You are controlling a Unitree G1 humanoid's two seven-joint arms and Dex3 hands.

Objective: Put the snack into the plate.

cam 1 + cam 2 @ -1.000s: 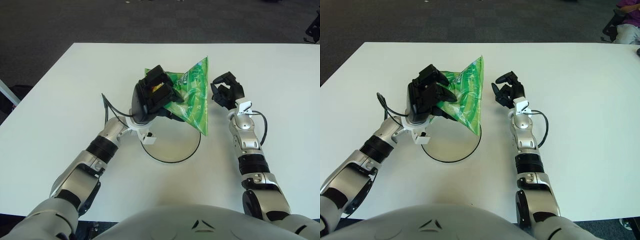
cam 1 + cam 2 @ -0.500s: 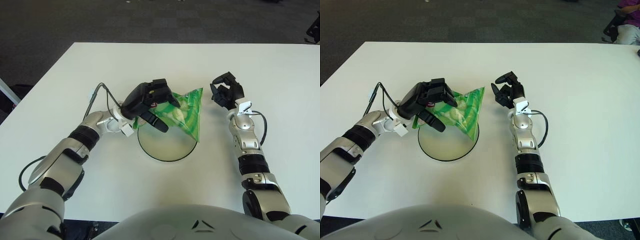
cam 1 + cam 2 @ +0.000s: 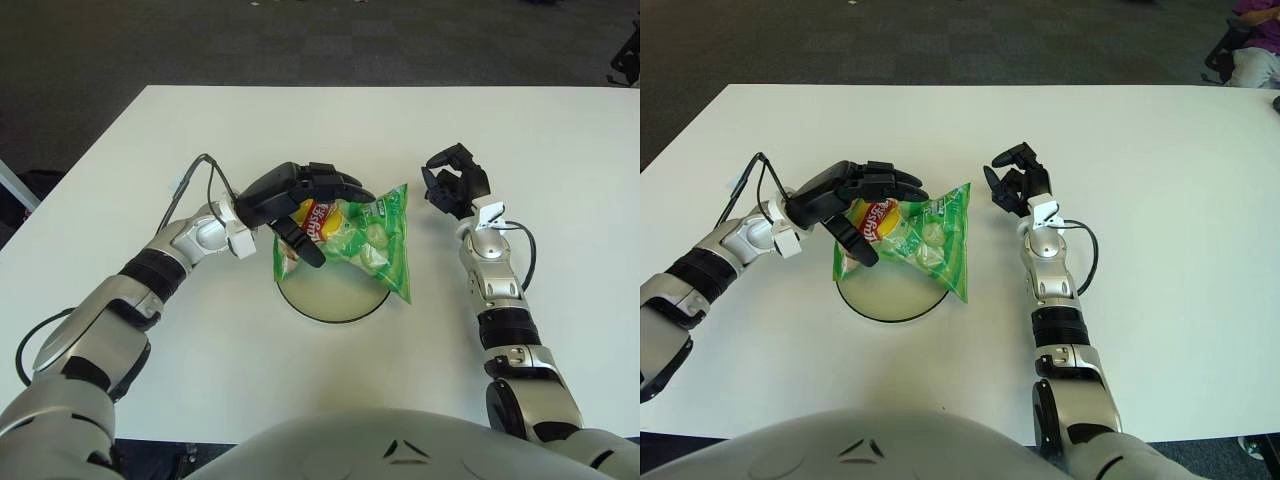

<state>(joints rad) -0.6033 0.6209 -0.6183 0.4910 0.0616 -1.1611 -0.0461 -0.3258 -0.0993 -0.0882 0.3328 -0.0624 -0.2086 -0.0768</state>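
One step was basically left by my read: letting go. In the left eye view the left hand (image 3: 300,200) sat over the far-left part of the plate (image 3: 300,298), its fingers (image 3: 335,186) draped across the top edge of the snack bag (image 3: 365,240) and one finger hooked down over the bag's left end. It looked like a loosening hold more than a firm pinch (hard to call for sure), but the fingers were in contact with the bag. The bag itself lay mostly flat across the plate, its right end hanging past the rim toward the right hand (image 3: 455,186). Next move, I'd guess, needed the fingers to spread and the hand to lift straight away without dragging the bag off.

Right eye view, same story from a slightly different spot. The left hand (image 3: 855,190) covered the bag's (image 3: 925,240) upper-left corner, bag resting on the plate (image 3: 865,300) with its lower-right corner poking over the rim onto the table (image 3: 1160,150). The right hand (image 3: 1015,180) was parked well apart to the right, fingers loosely curled around nothing.
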